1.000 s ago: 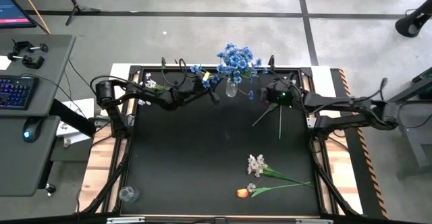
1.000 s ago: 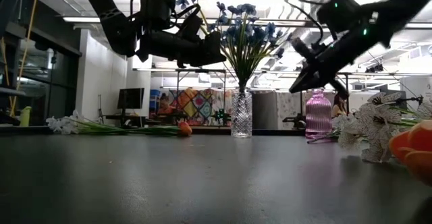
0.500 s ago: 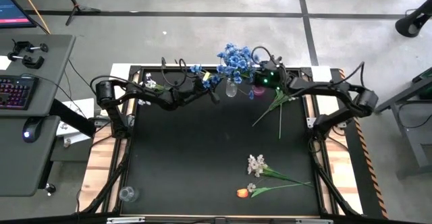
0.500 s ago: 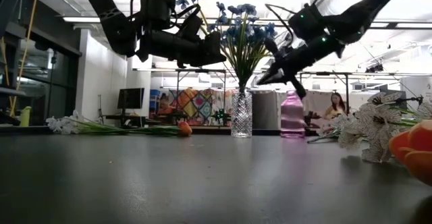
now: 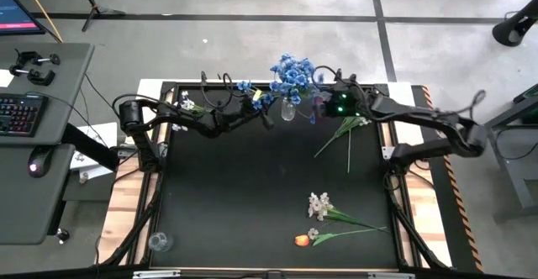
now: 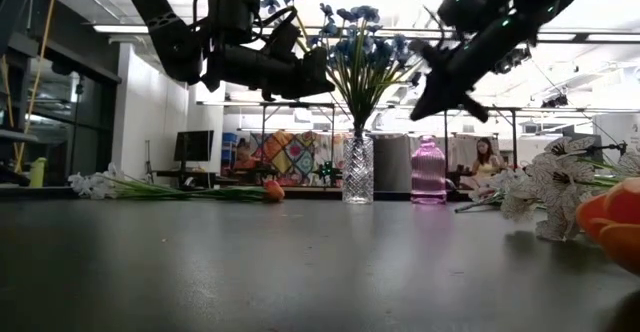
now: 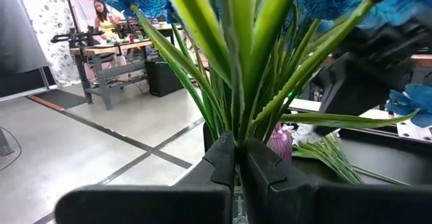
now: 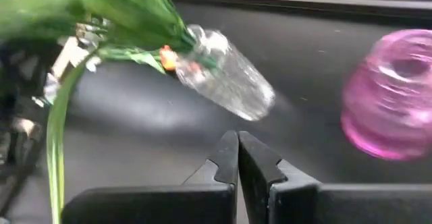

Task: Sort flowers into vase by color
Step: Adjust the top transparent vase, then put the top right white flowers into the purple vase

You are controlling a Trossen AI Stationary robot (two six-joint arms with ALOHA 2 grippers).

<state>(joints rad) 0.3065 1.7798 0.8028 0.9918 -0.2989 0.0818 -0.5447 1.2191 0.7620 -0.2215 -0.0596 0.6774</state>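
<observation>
Holding a blue spray (image 7: 233,55) by its stems, left jaws (image 7: 237,158) are clamped shut, blossoms just ahead, beside clear vase (image 6: 357,168). Right jaws (image 8: 237,158) closed, empty, above pink vase (image 8: 391,96). Stems look light, springy; grip low on stalk, not leaves.

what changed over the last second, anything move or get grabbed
Only the right arm moved: its gripper swung from over the loose stems toward the clear vase and pink vase, and now hovers by them with fingers shut and empty. The left gripper stayed beside the clear vase, clamped on a blue flower spray. The white flowers and orange tulip lie where they were.
</observation>
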